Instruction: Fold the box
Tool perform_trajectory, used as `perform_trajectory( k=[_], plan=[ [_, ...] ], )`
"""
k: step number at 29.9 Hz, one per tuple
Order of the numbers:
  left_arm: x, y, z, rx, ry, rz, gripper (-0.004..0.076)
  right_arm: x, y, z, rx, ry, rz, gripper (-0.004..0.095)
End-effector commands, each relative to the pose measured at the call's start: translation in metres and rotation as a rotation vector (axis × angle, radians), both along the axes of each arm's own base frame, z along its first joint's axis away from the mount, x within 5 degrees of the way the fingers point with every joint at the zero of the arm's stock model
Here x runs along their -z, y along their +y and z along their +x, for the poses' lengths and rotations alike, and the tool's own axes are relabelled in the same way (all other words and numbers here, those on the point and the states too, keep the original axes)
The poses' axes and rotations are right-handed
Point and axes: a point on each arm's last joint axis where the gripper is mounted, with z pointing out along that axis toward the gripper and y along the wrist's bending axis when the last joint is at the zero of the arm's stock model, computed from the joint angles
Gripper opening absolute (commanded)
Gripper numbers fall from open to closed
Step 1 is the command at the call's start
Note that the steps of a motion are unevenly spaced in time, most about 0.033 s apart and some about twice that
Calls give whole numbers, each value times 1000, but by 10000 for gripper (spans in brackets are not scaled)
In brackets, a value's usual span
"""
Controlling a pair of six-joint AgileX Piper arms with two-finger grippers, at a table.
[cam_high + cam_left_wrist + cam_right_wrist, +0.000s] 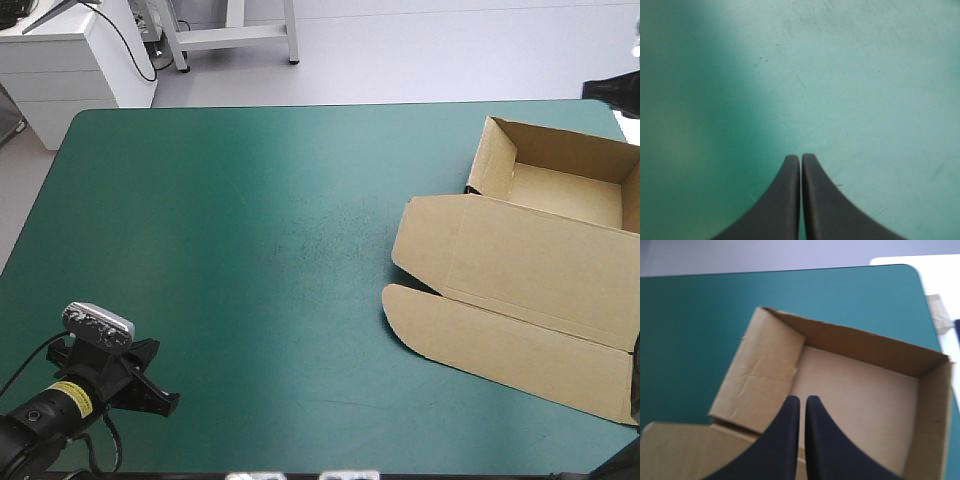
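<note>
Right gripper — box just ahead

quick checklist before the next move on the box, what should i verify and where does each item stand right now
1. The left gripper is clear of the box: ok, jaws shut over bare teal-green cover.
2. The right gripper is empty: ok, jaws shut, over the tray.
3. Tray walls raised: ok, the far wall and the side walls stand.
4. The lid is free: ok, flat on the table, nothing on it.
5. Walls tucked firmly: cannot tell.
</note>
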Motion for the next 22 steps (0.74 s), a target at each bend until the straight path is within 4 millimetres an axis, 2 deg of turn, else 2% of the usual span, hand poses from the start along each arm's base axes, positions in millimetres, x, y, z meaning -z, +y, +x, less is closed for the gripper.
perform_trajectory(
  k=[1, 4, 7, 10, 13, 18, 22],
  plan=[
    [-8, -1, 1, -2, -24, -23, -8, -17, 48, -26, -144, -51, -34, 0],
    [-8, -2, 1, -18, -13, -59, -8, -1, 88, -35, -256, -55, -77, 0],
    [-9, -3, 1, -16, -22, -81, -8, 12, 118, -59, -341, -98, -106, -1],
    [-10, -4, 1, -12, -21, -96, -8, 33, 137, -86, -436, -115, -135, -2],
    [-13, -5, 1, 4, -63, -104, -8, 58, 139, -115, -452, -131, -131, -2],
    [-21, -1, -6, 28, -156, -126, -8, 92, 125, -175, -413, -218, -114, -2],
    [-18, 3, -12, 35, -182, -129, -8, 120, 114, -218, -385, -327, -112, -2]
  ],
)
